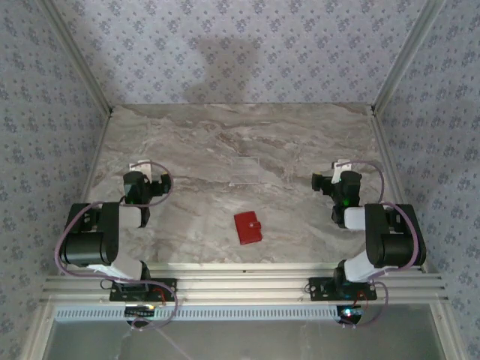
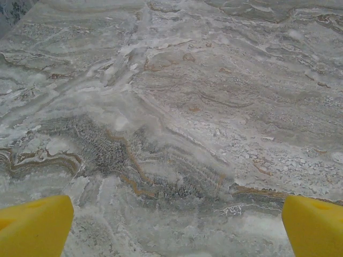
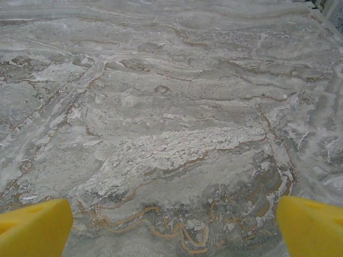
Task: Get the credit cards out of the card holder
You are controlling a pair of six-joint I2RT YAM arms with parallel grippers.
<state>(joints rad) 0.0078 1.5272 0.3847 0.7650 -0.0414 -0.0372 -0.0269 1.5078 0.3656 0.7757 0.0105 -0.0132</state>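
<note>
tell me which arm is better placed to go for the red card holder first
Hard to call, slight edge to the right. The card holder lies closed near the table's front centre, between both arms. The right gripper looks marginally nearer than the left gripper. Both are open and empty.

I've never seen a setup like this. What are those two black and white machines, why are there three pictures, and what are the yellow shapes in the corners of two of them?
Those are two robot arms bolted at the near edge of a marble-patterned table. The wide picture comes from a camera above and behind them. Each of the other two pictures comes from a small camera on an arm's wrist, looking down at the table top. The yellow shapes are the fingers of that arm's own claw. The left gripper and the right gripper both stand wide open, with nothing between the fingers. On the table, between the arms, lies a small red card holder, folded shut. Farther back lies a faint clear plastic rectangle.
</note>
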